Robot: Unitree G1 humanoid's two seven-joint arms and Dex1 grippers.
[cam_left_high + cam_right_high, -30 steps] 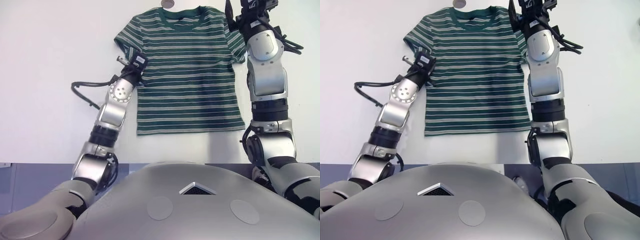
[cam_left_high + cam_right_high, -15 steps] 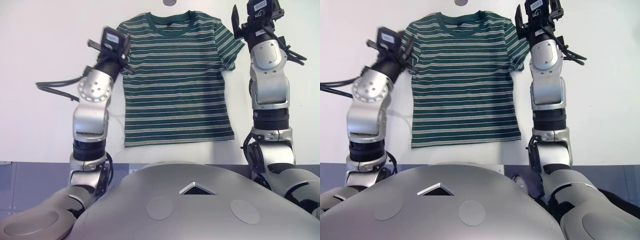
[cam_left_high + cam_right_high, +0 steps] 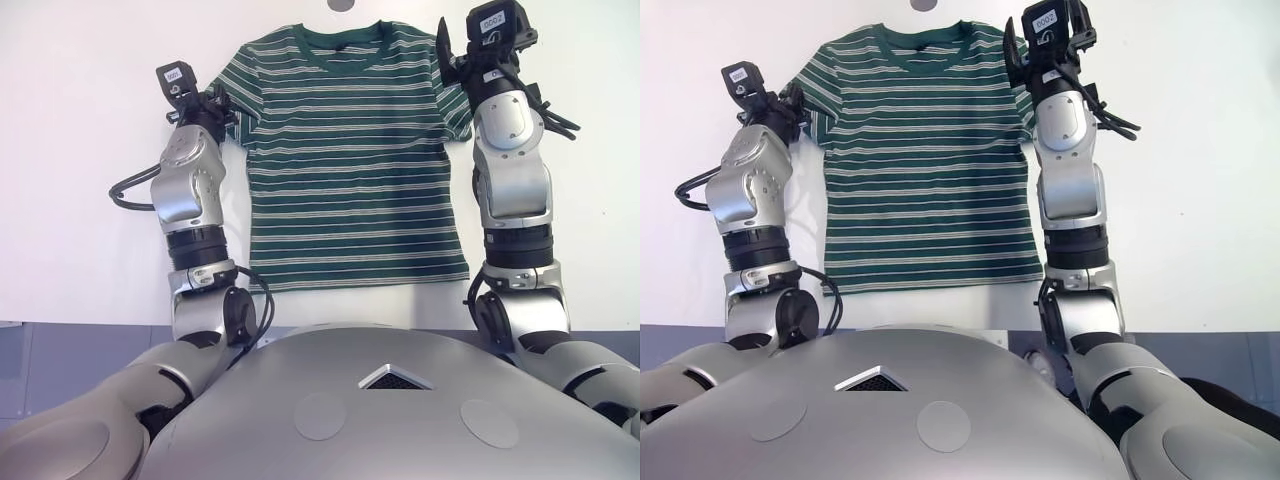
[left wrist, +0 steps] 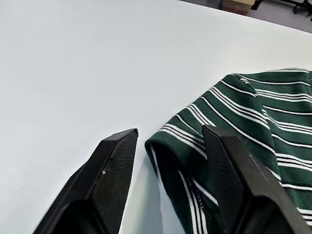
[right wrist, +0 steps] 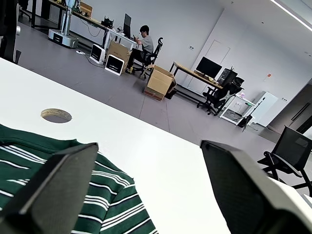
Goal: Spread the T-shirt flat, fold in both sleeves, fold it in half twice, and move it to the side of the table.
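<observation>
Left eye view shows the T-shirt (image 3: pixel 355 160) lying flat and face up on the white table (image 3: pixel 80 200), dark green with thin pale stripes; its collar (image 3: pixel 343 42) points away from the robot and its hem (image 3: pixel 360 275) lies towards the robot, near the table's front edge; both sleeves are spread outward, neither folded in; just beyond the collar a round hole (image 3: pixel 340 4) is cut in the tabletop; the left gripper (image 4: pixel 170 131) sits at the outer edge of the left sleeve (image 3: pixel 240 95), and in the left wrist view its two black fingers (image 4: pixel 112 165) stand spread apart, one over bare table and the other over the striped cloth, with the sleeve's cuff (image 4: pixel 168 141) between them; the cuff gapes a little, and whether either finger touches it cannot be told; nothing is clamped; the right gripper (image 5: pixel 148 146) is held up beside the right sleeve (image 3: pixel 452 108), above the cloth, and in the right wrist view its fingers (image 5: pixel 58 190) are set wide apart and hold nothing, with the shirt's shoulder and the tabletop hole showing beyond them; past the table's far edge that view shows an office floor with desks, a cardboard box (image 5: pixel 161 83) and a dark chair (image 5: pixel 287 156).
</observation>
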